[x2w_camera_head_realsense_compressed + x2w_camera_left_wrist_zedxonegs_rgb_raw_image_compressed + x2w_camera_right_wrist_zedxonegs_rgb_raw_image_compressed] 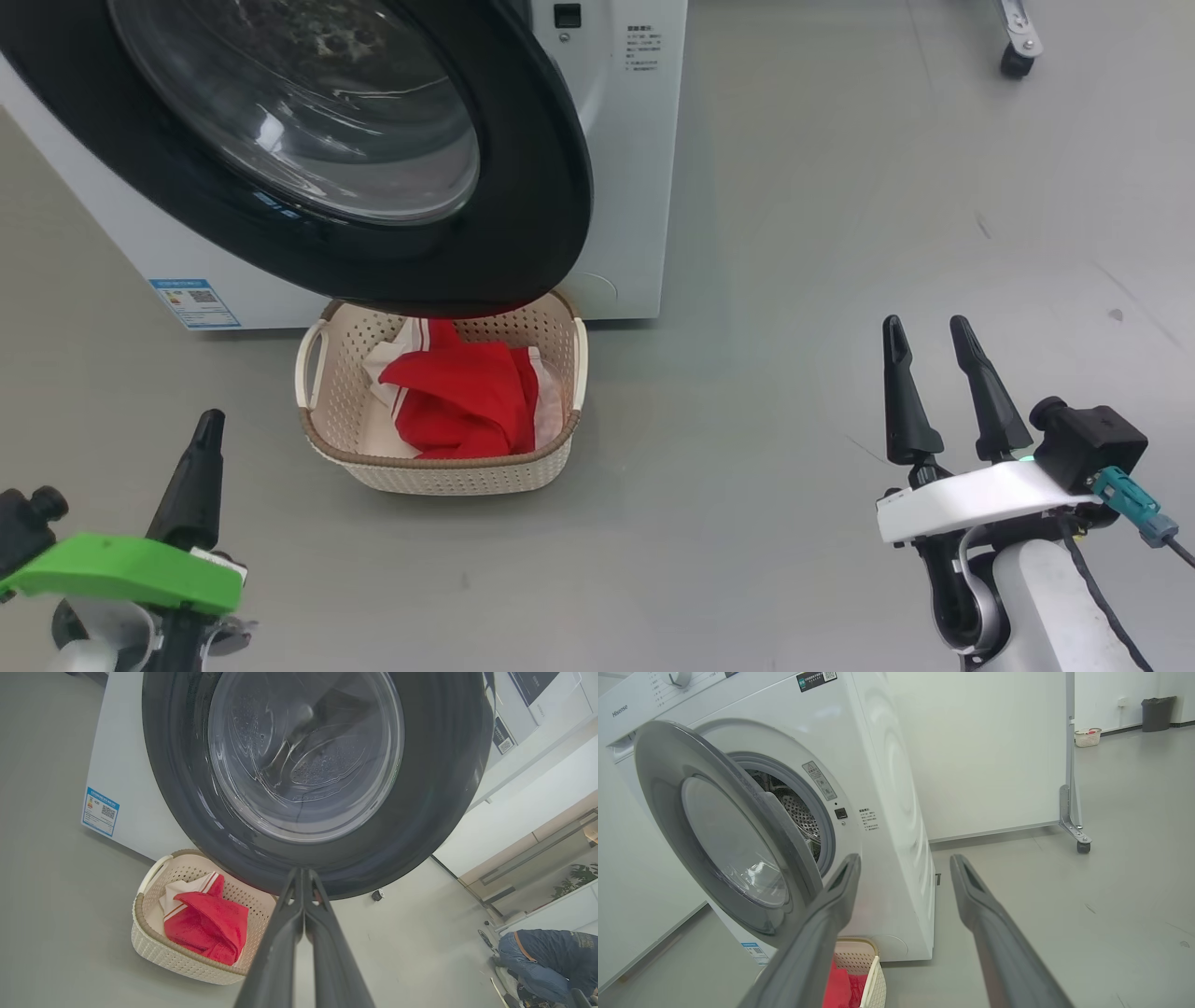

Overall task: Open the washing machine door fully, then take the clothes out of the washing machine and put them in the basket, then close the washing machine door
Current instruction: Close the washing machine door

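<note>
The large round washing machine door (541,187), a glossy black rim around a bulging clear glass bowl, stands swung out from the big white front-loading washing machine (644,140) at the far left of the scene. In the right wrist view it hangs ajar from its left side, and the grey-gasketed opening and perforated steel drum (798,807) show behind its free edge. On the grey floor (794,373) just in front of the machine sits the small cream plastic basket (448,478), with perforated sides, a brown woven-look rim and two side handles. In the head view the door's lower edge overlaps the basket's far rim. The bright red clothes (457,397) with white stripes and trim lie heaped inside the basket, toward its middle and right. A small blue label sticker (194,303) is on the machine's front, left of the basket.

The left gripper (210,420), on a green mount, is near and to the left of the basket, apart from it. Its two dark fingers are pressed together with nothing between them, and in its wrist view the tips point at the door's lower rim. The right gripper (927,325), on a white mount, is at the near right, well apart from basket and machine, its fingers spread and empty. A person (551,956) in a dark top and jeans crouches on the floor well apart from the machine, at the edge of the left wrist view
</note>
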